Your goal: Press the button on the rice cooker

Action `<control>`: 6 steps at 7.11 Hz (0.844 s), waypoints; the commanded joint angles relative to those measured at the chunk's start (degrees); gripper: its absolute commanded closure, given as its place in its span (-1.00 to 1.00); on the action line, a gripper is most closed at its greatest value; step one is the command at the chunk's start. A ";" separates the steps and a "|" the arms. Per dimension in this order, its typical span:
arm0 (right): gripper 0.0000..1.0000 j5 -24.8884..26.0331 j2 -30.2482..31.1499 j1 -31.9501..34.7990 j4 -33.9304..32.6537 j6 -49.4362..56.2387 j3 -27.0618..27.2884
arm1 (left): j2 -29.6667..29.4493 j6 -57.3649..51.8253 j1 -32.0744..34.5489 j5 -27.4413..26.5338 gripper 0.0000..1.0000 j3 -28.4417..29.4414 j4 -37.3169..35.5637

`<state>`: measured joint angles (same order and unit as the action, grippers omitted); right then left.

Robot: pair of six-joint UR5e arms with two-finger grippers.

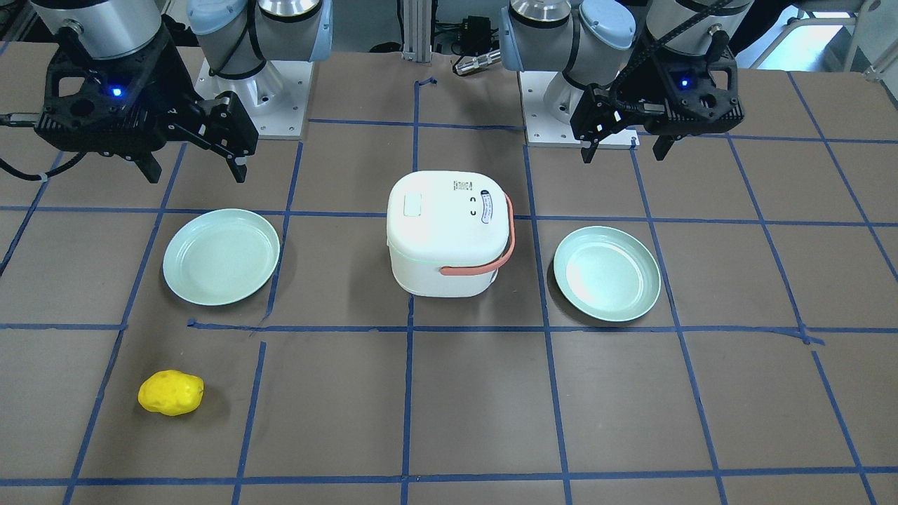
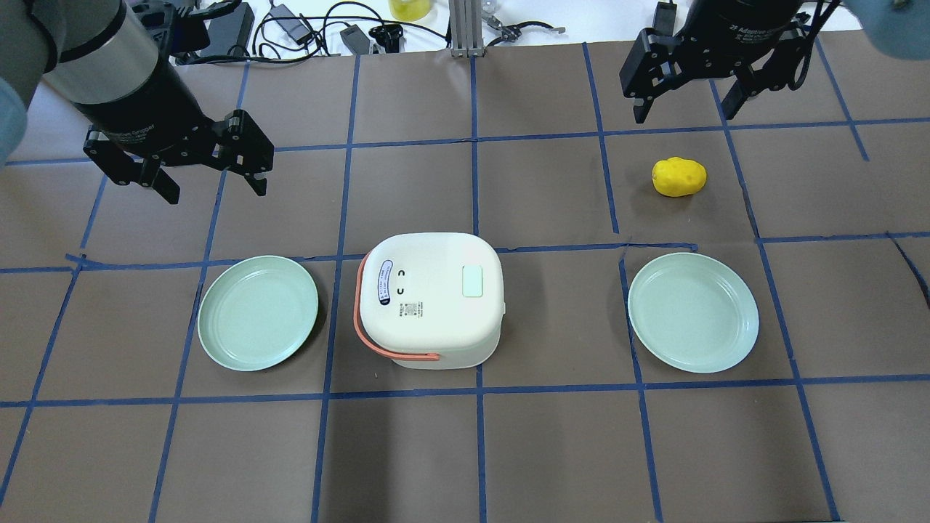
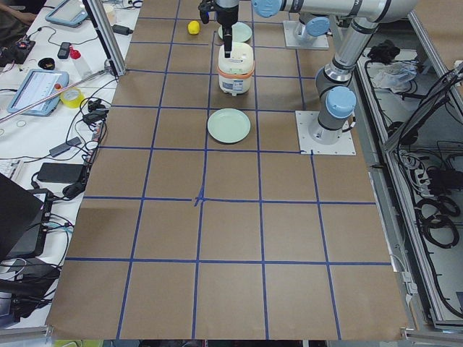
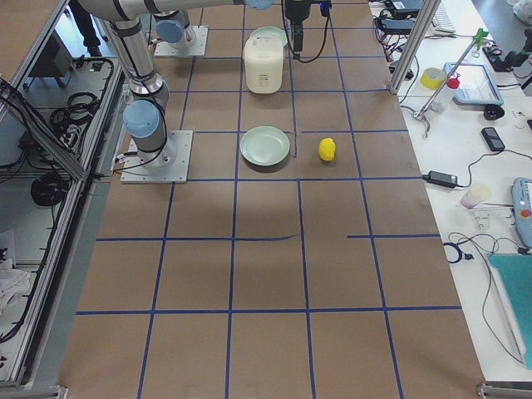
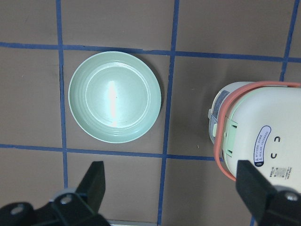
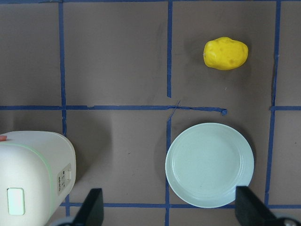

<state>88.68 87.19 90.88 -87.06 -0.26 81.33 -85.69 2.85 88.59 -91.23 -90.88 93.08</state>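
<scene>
Brown table, blue tape grid; cluttered side benches.

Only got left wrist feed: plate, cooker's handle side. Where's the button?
Observer: Pale green pad on the cooker lid, on its right half, opposite the handle.
Operator: Right gripper near it?
Observer: No. Right gripper hangs open, well apart from the cooker.
Operator: Anything else out there?
Observer: A yellow lump lies beyond a second plate on the cooker's right.
</scene>
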 commanded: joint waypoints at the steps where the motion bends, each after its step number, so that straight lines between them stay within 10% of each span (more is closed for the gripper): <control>1: -1.00 0.09 -0.08 -0.09 -0.04 0.00 -0.03 | 0.00 0.05 0.00 0.00 -1.00 0.00 0.00; 4: -0.99 0.00 -0.09 0.00 0.14 0.00 0.05 | 0.00 -0.04 0.00 0.00 -1.00 0.00 0.00; 6: -0.32 -0.87 0.00 0.17 0.31 -0.09 -0.29 | 0.00 0.05 0.00 0.00 -1.00 0.00 0.00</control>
<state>88.42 87.15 90.96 -86.88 -0.33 81.31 -85.69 2.83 88.59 -91.23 -90.88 93.08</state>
